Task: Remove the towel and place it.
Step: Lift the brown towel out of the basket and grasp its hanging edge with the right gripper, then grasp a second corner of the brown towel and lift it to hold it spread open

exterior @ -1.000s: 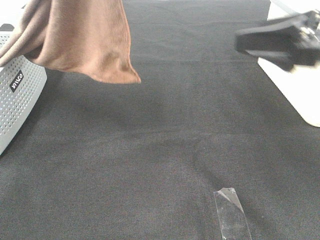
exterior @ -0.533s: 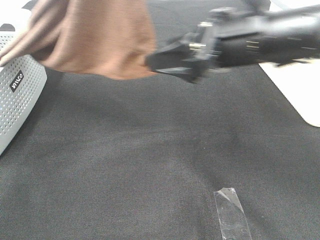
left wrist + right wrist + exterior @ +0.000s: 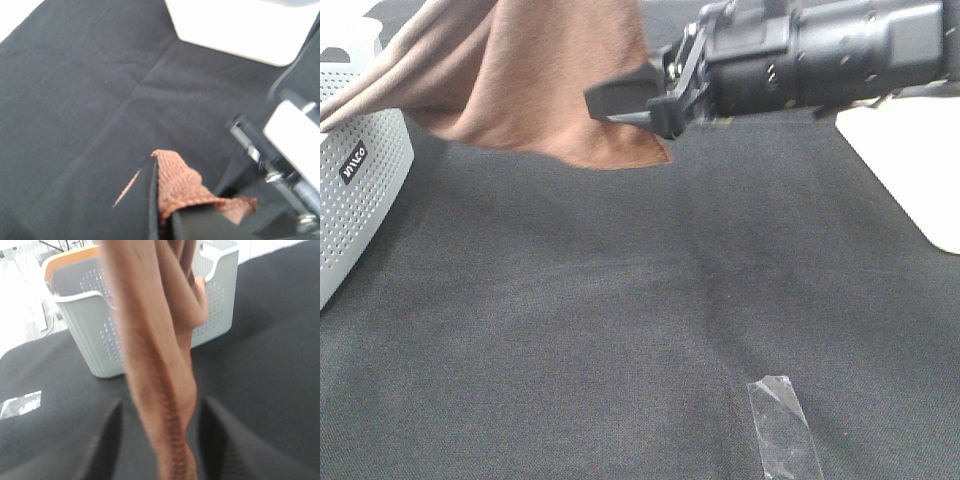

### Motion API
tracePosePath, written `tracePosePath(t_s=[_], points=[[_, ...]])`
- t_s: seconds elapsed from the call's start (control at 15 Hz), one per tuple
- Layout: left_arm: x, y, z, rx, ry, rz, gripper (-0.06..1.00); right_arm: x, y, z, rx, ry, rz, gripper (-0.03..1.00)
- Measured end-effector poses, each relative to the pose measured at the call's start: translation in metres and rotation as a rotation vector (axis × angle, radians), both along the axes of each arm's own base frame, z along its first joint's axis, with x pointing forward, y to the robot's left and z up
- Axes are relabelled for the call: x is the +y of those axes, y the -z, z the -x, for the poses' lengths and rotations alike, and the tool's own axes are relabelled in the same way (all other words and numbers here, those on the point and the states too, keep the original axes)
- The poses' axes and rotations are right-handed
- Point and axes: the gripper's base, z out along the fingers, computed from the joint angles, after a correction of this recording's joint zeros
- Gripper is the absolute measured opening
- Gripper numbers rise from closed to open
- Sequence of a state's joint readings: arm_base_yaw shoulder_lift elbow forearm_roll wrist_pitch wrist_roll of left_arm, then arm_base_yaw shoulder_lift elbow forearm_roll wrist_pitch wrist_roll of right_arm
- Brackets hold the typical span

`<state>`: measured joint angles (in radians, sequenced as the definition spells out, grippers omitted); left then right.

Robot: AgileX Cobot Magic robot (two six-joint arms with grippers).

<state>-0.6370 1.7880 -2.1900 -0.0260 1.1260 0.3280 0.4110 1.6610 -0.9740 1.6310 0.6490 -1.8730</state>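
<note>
Leaves the placing undone: nothing laid yet on the black mat [image 3: 620, 300], where only a strip of tape [image 3: 782, 425] lies, well apart from the basket [image 3: 360, 190]. Holds the towel [image 3: 550, 90] lifted and hanging just beside the basket, with the left gripper [image 3: 165, 210] clamped tight on a bunched fold and the right gripper [image 3: 620, 105] straddling the lower hanging edge, jaws apart and not yet pinching. Against a second ago, shows the right gripper swung in from the mat's far side toward the basket, and the towel's low corner drawn further from the basket.
</note>
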Motion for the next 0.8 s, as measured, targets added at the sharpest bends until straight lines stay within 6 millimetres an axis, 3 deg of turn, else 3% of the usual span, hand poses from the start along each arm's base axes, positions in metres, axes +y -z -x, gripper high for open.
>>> tracePosePath(t_s=[0.2, 0.4, 0.6, 0.8], points=[[-0.002, 0.000, 0.001, 0.013, 0.013, 0.021, 0.00, 0.001, 0.009, -0.004, 0.021, 0.011, 0.017, 0.31], [-0.002, 0.000, 0.002, 0.017, 0.013, 0.018, 0.00, 0.001, 0.009, -0.004, 0.018, 0.010, 0.019, 0.00], [0.002, 0.002, 0.001, 0.020, -0.005, -0.026, 0.00, 0.001, 0.009, -0.003, 0.025, 0.005, 0.012, 0.00], [0.009, 0.006, -0.001, 0.019, -0.046, -0.116, 0.00, 0.001, 0.007, -0.002, 0.144, 0.030, 0.015, 0.00]])
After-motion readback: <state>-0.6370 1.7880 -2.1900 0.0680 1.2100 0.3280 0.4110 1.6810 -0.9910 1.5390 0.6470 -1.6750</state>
